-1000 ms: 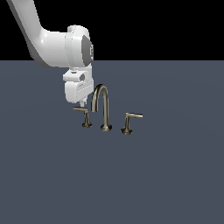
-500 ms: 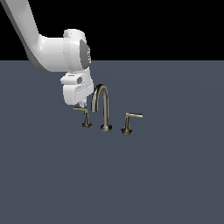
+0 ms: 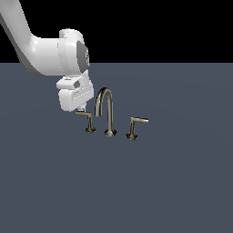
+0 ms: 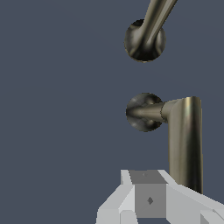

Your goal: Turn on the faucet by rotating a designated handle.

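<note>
Exterior view: pincer (image 3: pixel 81 110) lowered over the last second, now just above the lever tip of the handle (image 3: pixel 88 121), so contact for the push looks imminent. Wrist view: handle (image 4: pixel 175 127) right beside the fingertip, arched spout (image 4: pixel 146 33) beyond. Open or closed: cannot tell.

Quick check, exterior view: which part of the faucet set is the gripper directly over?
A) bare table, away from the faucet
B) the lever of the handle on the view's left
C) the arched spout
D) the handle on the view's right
B: the gripper hangs right at the lever arm of the left handle, beside the spout; the right handle stands apart.
</note>
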`<state>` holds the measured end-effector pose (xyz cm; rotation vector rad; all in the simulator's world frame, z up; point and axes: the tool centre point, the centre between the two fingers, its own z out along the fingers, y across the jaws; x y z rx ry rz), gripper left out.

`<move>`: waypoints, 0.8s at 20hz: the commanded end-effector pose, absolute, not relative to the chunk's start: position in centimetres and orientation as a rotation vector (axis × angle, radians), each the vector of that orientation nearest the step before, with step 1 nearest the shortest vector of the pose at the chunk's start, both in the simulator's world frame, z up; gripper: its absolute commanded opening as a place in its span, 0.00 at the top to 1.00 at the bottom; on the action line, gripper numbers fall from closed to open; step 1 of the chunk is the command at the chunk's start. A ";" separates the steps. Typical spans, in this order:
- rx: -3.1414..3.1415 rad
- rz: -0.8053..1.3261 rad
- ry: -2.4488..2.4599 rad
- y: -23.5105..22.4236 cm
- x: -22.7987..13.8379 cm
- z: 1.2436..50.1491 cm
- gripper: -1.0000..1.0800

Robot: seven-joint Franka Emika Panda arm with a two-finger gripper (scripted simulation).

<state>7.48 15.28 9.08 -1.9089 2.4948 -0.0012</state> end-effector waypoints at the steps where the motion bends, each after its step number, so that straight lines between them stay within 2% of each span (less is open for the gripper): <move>1: -1.911 0.001 2.494 16.1 6.7 9.1 1.00; 5: -1.899 -0.019 2.498 15.7 6.9 9.1 1.00; 16: -1.906 -0.007 2.496 16.2 3.6 9.1 1.00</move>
